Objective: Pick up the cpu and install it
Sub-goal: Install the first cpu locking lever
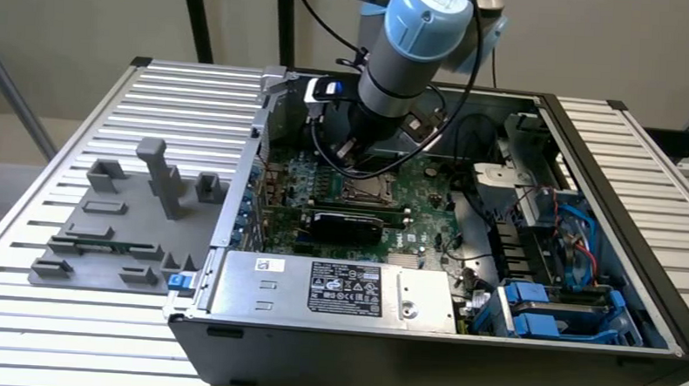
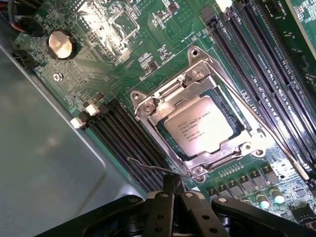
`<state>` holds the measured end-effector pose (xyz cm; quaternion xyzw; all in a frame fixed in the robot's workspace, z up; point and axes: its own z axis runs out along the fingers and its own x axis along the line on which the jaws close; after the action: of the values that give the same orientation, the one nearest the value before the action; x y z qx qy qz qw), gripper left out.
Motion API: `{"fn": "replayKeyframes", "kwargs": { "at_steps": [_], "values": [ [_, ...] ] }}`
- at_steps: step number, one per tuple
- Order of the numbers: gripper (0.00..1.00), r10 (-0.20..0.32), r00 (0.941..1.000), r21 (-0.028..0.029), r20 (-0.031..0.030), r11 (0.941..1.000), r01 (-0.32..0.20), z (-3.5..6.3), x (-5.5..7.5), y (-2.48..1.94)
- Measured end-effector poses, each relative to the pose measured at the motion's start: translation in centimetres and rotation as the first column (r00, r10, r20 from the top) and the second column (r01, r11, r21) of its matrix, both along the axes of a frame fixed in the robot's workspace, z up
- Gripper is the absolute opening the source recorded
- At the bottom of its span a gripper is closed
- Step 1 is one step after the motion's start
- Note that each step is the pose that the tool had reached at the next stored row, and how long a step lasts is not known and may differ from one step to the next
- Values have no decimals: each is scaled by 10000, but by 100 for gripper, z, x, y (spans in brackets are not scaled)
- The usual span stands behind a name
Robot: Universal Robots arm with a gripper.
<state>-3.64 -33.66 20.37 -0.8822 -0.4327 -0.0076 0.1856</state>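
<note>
A slatted metal worktop [image 1: 186,90] carries an open computer case [image 1: 430,362], with grey fixture blocks [image 1: 134,227] at the exterior view's left. Inside the case lies the green motherboard [image 2: 123,64], the arm [image 1: 403,52] reaching down over it. In the wrist view the metal socket frame [image 2: 148,106] surrounds the cpu [image 2: 200,129], which seems to sit flat within it, though its seating is hard to judge. The hand [image 2: 173,185] hangs just beside the frame's corner, fingers together, holding nothing.
</note>
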Motion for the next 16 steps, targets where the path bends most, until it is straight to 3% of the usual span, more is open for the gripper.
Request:
{"fn": "replayKeyframes", "kwargs": {
  "at_steps": [6,16],
  "values": [
    [11,-364,9993,-26,-82,9993,364,-13,9,2],
    [11,-906,9957,-135,-206,9958,903,-37,39,2]
  ]
}}
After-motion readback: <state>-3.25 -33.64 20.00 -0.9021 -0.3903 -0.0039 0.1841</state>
